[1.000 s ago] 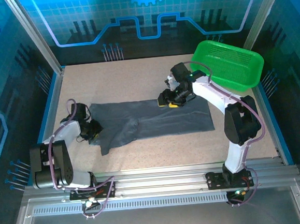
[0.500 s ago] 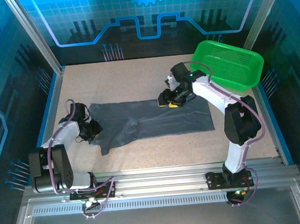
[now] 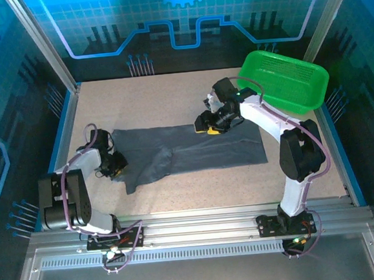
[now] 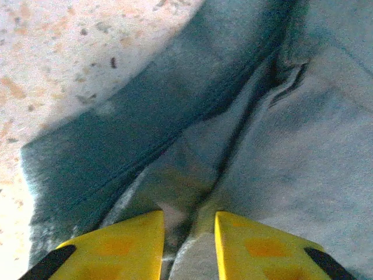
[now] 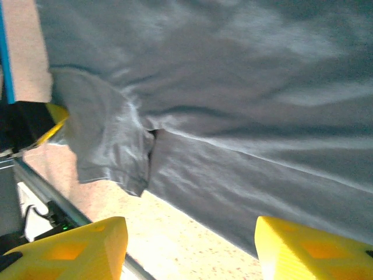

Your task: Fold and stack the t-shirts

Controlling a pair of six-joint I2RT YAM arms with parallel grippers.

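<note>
Cloth is what I check first: the t-shirt (image 3: 200,148) lies spread on the table (image 3: 170,96), roughly mid-table. Its long axis runs left to right, parallel to the near edge where my arms are bolted. The right end is a fairly square edge. The left end is rumpled, with a loose flap pointing toward the near-left corner. I cannot tell which end carries the collar.

My left gripper (image 3: 116,165) sits at the shirt's left end. On the left wrist feed its yellow fingers (image 4: 116,245) stand close together with a ridge of grey fabric lying in the narrow gap, and a seam runs diagonally away from them.

My right gripper (image 3: 205,127) is at the far long edge of the shirt, a little right of its middle. On the right wrist feed its fingers (image 5: 315,251) are spread wide with nothing between them. I look down past them onto the cloth and the folded flap. The tips do not touch the fabric.

The green basket (image 3: 289,83) stands at the far right corner, apart from the shirt.
</note>
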